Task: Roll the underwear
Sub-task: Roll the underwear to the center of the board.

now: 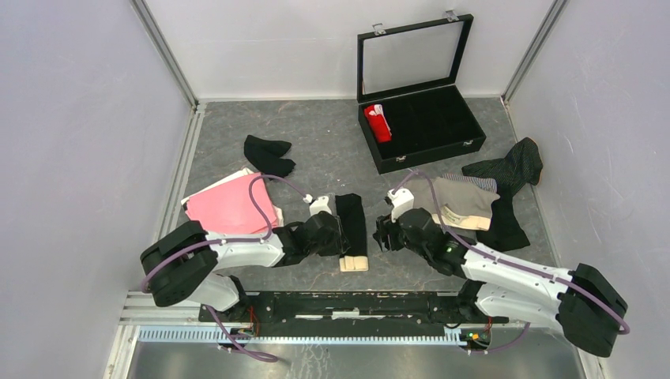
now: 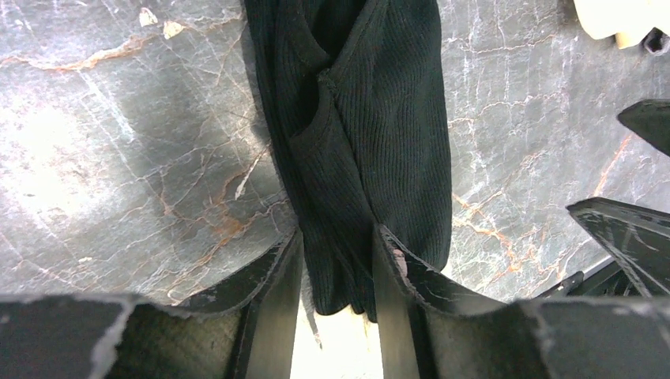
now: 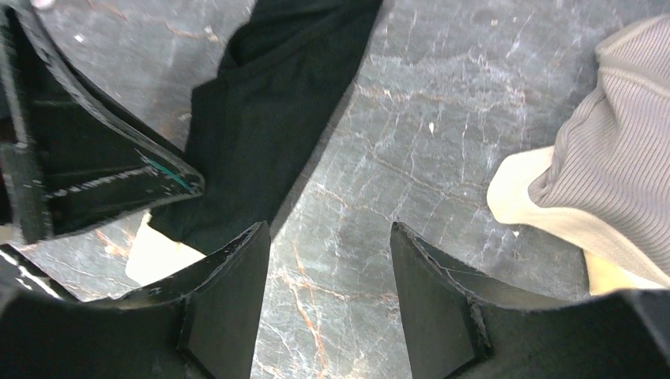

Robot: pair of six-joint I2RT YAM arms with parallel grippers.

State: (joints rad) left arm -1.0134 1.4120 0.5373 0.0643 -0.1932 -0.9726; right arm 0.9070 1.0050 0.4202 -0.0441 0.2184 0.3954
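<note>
A long folded black underwear point(image 1: 351, 217) with a beige band at its near end lies in the middle of the table. My left gripper point(image 1: 340, 241) is part open at its left edge; in the left wrist view the ribbed black cloth point(image 2: 371, 134) is between the left gripper's fingers. My right gripper point(image 1: 382, 231) is open and empty just right of it, over bare table in the right wrist view point(image 3: 328, 237), where the black underwear point(image 3: 269, 118) lies to its left. A rolled red underwear point(image 1: 378, 122) sits in the case.
The black glass-lidded case point(image 1: 442, 134) stands open at the back. A pink garment point(image 1: 233, 207) and a small black one point(image 1: 269, 154) lie left. A grey-beige garment point(image 1: 462, 201), a pinstriped one point(image 1: 513, 166) and a black one point(image 1: 504, 230) lie right. White walls enclose the table.
</note>
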